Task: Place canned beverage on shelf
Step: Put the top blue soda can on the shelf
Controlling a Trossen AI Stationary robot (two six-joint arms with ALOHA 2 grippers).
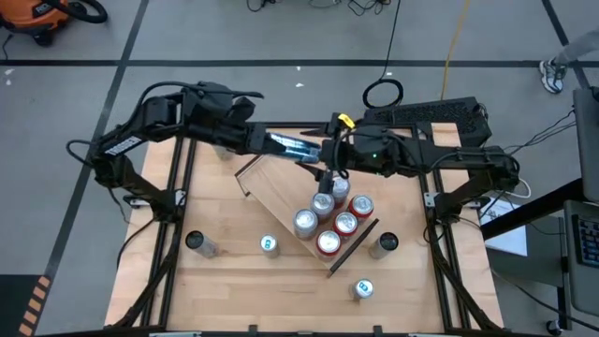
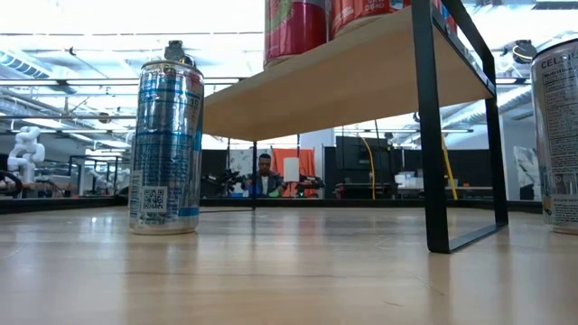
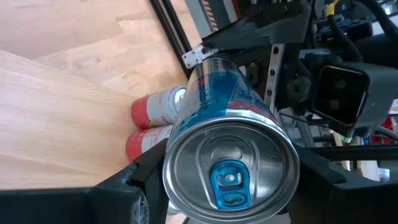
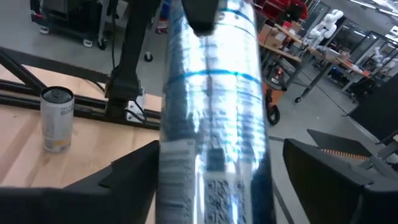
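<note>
A blue-and-silver can (image 1: 298, 146) lies level in the air over the far end of the shelf (image 1: 276, 183), a light-wood board with black rails. My left gripper (image 1: 284, 142) is shut on the can's top end (image 3: 229, 163). My right gripper (image 1: 329, 157) is open, with its fingers on either side of the can's lower part (image 4: 214, 155); a gap shows beside one finger (image 4: 311, 168). Several red and silver cans (image 1: 332, 217) stand on the shelf's near right end. My left gripper pinches the can's top end (image 3: 177, 146), just behind the rim, between its two fingers (image 3: 140, 180). The fingers come slanting down from the table's left and lie along the can. The can is lifted clear of the shelf, lying level with its top toward the left wrist.
Loose cans stand on the tabletop at the near left (image 1: 197, 243), near middle (image 1: 270, 245), right (image 1: 384, 243) and near right (image 1: 362, 288). In the low view one can (image 2: 165, 135) stands left of the shelf's black rail (image 2: 429, 126). A person sits far behind the table (image 2: 264, 176).
</note>
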